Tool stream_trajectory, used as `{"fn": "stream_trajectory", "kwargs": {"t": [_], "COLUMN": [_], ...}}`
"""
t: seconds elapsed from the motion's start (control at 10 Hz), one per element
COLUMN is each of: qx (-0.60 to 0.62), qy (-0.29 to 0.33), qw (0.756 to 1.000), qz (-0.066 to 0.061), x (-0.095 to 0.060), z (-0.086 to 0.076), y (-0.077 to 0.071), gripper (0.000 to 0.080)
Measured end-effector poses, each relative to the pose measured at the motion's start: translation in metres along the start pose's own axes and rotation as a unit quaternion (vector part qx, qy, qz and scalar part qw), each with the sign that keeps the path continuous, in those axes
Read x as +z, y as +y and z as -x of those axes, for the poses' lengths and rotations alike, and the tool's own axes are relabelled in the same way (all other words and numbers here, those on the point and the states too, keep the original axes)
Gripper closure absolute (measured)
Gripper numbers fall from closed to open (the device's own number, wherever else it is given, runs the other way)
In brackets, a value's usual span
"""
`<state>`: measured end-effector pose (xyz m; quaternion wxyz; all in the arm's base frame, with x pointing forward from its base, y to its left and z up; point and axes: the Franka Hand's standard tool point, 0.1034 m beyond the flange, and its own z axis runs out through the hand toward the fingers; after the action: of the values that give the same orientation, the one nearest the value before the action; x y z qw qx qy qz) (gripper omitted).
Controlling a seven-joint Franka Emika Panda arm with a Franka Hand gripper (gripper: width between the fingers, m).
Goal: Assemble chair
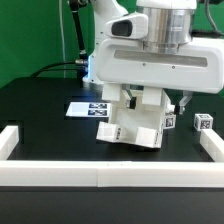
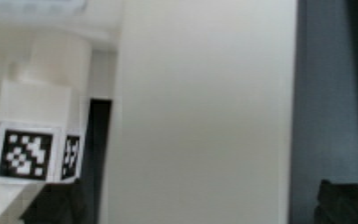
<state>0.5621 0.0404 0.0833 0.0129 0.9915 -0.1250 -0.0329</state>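
The chair [image 1: 132, 122] stood partly built on the black desk [image 1: 45, 135], a chunky white cluster of slabs and posts just beside the marker board [image 1: 88, 107], on the exterior view's right of it and a little nearer the front border rail [image 1: 100, 178]. In the wrist view one broad white slab of it [image 2: 202, 110] filled most of the picture, with a tagged post [image 2: 37, 150] close at its side.

The claw [image 2: 197, 203] hung low over the chair and was released. Its fingers [image 2: 348, 203] were spread wide to either side of the slab, and a dark strip showed between the slab's edge and one finger, so nothing seemed to be pinched. Both fingertips showed below the arm's white hand in the exterior view.

One small tagged block [image 1: 170, 121] [image 1: 203, 122] lay farther from the marker board, on the exterior view's right beyond the chair, apart from it.

The step in hand looked like work on that upright slab — either taking hold of it or leaving it seated. I could not tell which.
- **If taking hold:** the slab should sit centred between the fingers and square to them before they close, or the squeeze will twist the joint.
- **If leaving it seated:** the claw should rise straight up. A sideways drift could catch the tagged post and tip the loose assembly toward the marker board.
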Motion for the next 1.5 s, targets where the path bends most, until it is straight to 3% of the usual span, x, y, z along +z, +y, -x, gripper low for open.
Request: {"fn": "stream_trajectory", "kwargs": {"t": [0.2,0.5,0.8,1.2,1.5], "qx": [0.002,0.002,0.005,0.009,0.015], "qy": [0.003,0.002,0.002,0.004,-0.001], "qw": [1.000,1.000,1.000,1.000,1.000], "qz": [-0.002,0.001,-0.006,-0.018,-0.016], "x": [-0.004,0.001,-0.016,-0.038,-0.035], "z": [-0.001,0.000,-0.001,0.010,0.018], "y": [0.002,0.002,0.004,0.005,0.015], "gripper": [0.0151,0.0151,0.0151,0.0151,0.0151]}}
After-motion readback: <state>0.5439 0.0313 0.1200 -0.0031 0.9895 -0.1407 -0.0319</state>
